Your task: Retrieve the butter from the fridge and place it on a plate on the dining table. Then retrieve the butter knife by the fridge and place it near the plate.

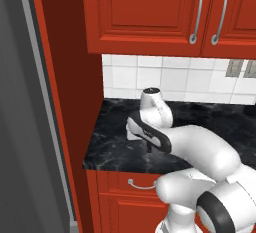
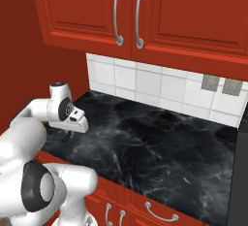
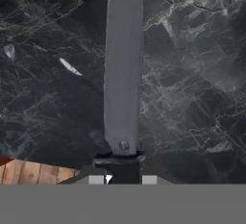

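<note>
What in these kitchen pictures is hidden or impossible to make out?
- Butter knife: in the hand view its handle end is hidden behind the gripper's grey body.
- Gripper: in the left base view the robot's own hand covers most of the knife.
- Fridge: the left base view's edge cuts it; its inside is hidden.
- Counter: in the right base view the arm hides part of its left end.

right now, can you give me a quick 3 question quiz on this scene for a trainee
1. True or false: the hand is shut on the knife.
2. What lies under the knife: A) a plate B) the black marble counter C) a shelf?
3. What colour are the cabinets above the counter?

Key: 1 true. 2 B. 3 red.
</note>
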